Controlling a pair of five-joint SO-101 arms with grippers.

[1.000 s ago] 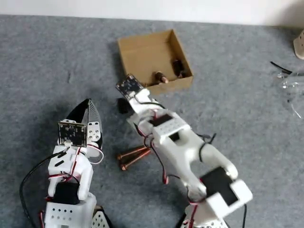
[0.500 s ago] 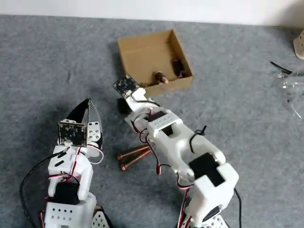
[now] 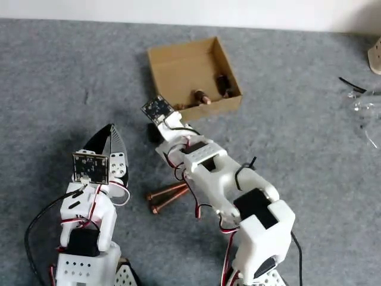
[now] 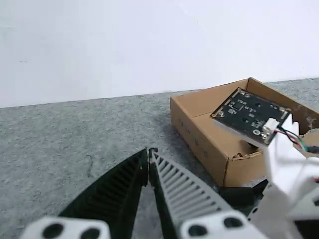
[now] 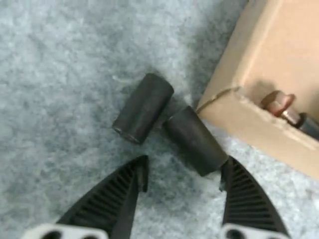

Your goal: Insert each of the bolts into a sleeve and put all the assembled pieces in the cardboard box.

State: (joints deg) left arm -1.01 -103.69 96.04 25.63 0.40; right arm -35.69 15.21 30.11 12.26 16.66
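High view. Left arm at lower left of grey carpet (image 3: pixel 309 155). Left claw (image 3: pixel 111 127) points up-table, tips together, nothing held. Right arm slants from lower right toward box (image 3: pixel 181 65), with its camera board (image 3: pixel 156 109) just off the box's near left corner. Dark shape under that wrist, too hidden to name. Right claw's opening can't be judged from here. Two copper bolts (image 3: pixel 168 196) side by side on the carpet between the arms, far ends tucked under the right arm, no sleeves on them. Three pieces in the box: two (image 3: pixel 202 97) by the near wall, another (image 3: pixel 224 83) by the right wall.

Left wrist view. Left claw (image 4: pixel 149 155) closed tip to tip, empty, well above the carpet. Box (image 4: pixel 199 132) ahead and to one side. Camera board (image 4: pixel 250 115) of the right arm in front of the box's near corner.

Right wrist view. Right claw (image 5: pixel 183 172) part open, gripping nothing, low over the carpet. Two black sleeves lying down just outside the box's corner (image 5: pixel 259 64). First sleeve (image 5: pixel 143 108) ahead of the claw, apart from the fingers. Second sleeve (image 5: pixel 195 140) close to the box wall, its near end just beside one fingertip (image 5: pixel 228 175); touching or not, can't tell. The two sleeves angled to each other, ends nearly meeting. Copper bolt head (image 5: pixel 278 102) visible inside the box, past the wall.
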